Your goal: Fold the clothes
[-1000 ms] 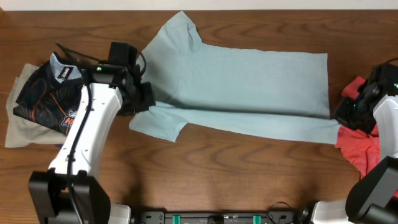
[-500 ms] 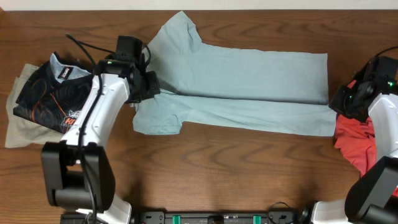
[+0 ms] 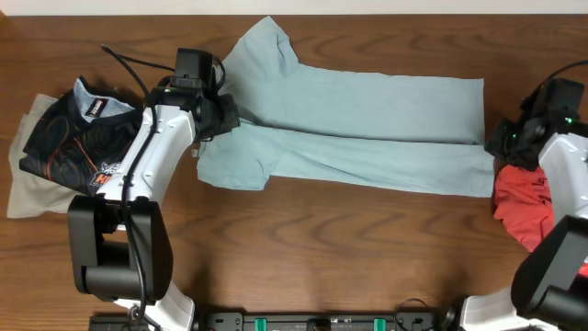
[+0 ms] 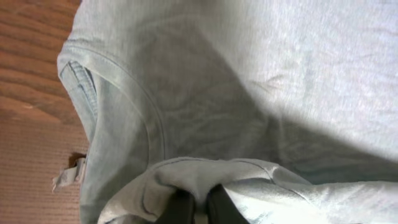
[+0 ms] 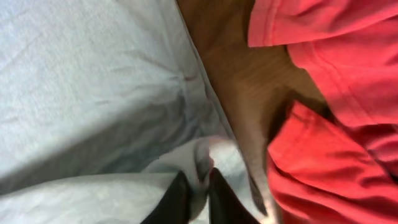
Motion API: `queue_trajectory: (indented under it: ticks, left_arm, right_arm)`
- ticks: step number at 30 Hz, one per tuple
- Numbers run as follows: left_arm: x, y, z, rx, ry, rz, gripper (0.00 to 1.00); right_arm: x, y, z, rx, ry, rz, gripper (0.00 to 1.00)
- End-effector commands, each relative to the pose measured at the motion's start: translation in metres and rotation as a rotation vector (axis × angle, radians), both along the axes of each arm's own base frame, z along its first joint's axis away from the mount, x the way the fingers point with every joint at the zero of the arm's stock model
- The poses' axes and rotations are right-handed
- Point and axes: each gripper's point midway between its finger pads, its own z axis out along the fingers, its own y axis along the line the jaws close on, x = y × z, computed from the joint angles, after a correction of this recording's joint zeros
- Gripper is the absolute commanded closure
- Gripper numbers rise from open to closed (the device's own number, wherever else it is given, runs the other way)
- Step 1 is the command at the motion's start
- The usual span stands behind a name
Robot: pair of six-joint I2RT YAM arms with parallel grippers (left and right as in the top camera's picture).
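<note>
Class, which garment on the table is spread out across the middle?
The pale blue T-shirt; the coral-red garment and black patterned top lie bundled at the sides.

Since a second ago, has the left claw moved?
Yes. Pinching a fold of the T-shirt, the left claw has shifted toward the far edge of the table and slightly right, away from the black patterned top, which stayed put.

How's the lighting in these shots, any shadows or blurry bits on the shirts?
Overhead: even light, the T-shirt sharp. Left wrist: a broad shadow crosses the T-shirt. Right wrist: a shadow band lies on it low down, the coral-red garment bright, slightly soft.
</note>
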Motion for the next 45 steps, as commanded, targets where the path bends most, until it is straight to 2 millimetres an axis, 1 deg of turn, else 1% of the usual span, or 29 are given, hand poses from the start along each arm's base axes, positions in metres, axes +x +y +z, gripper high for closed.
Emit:
queue_trajectory:
  ticks: [1,2,4,10,17,21,25,27,31,38,40,41,43,45]
  left_arm:
    - [0.000,0.004,-0.003,0.007,0.010,0.027,0.71]
    - [-0.002,0.004,-0.004,0.008,0.018,0.027,0.65]
    - [-0.008,0.005,-0.006,0.011,0.045,0.027,0.57]
    - [-0.038,0.004,-0.016,0.027,0.167,0.014,0.57]
    - [-0.058,-0.009,-0.027,0.054,0.223,-0.078,0.57]
    - [-0.074,-0.018,-0.043,0.064,0.260,-0.112,0.56]
    - [-0.091,-0.027,-0.062,0.073,0.290,-0.146,0.47]
    - [-0.098,-0.031,-0.071,0.077,0.297,-0.163,0.42]
    - [-0.114,-0.040,-0.086,0.086,0.315,-0.202,0.40]
    - [-0.127,-0.058,-0.092,0.100,0.324,-0.267,0.40]
    - [-0.127,-0.062,-0.092,0.101,0.318,-0.279,0.41]
    - [-0.126,-0.062,-0.092,0.106,0.312,-0.281,0.46]
    - [-0.122,-0.057,-0.093,0.148,0.295,-0.274,0.64]
    - [-0.118,-0.051,-0.093,0.183,0.279,-0.264,0.76]
  right_arm:
    - [0.003,0.007,-0.012,0.017,0.021,0.023,0.66]
    - [0.003,0.007,-0.016,0.019,0.031,0.023,0.62]
    - [-0.001,0.008,-0.023,0.028,0.057,0.023,0.60]
    - [-0.019,0.014,-0.042,0.062,0.159,0.023,0.60]
    - [-0.043,0.020,-0.065,0.087,0.263,0.020,0.60]
    - [-0.058,0.022,-0.079,0.082,0.301,0.016,0.61]
    - [-0.068,0.025,-0.090,0.084,0.317,0.015,0.60]
    - [-0.071,0.026,-0.093,0.085,0.322,0.016,0.60]
    - [-0.072,0.026,-0.094,0.086,0.325,0.016,0.60]
    - [-0.072,0.026,-0.094,0.086,0.325,0.016,0.60]
    - [-0.072,0.026,-0.094,0.087,0.328,0.016,0.60]
    - [-0.073,0.026,-0.094,0.087,0.328,0.015,0.60]
    - [-0.073,0.026,-0.094,0.088,0.328,0.015,0.60]
    - [-0.073,0.026,-0.094,0.087,0.329,0.016,0.60]
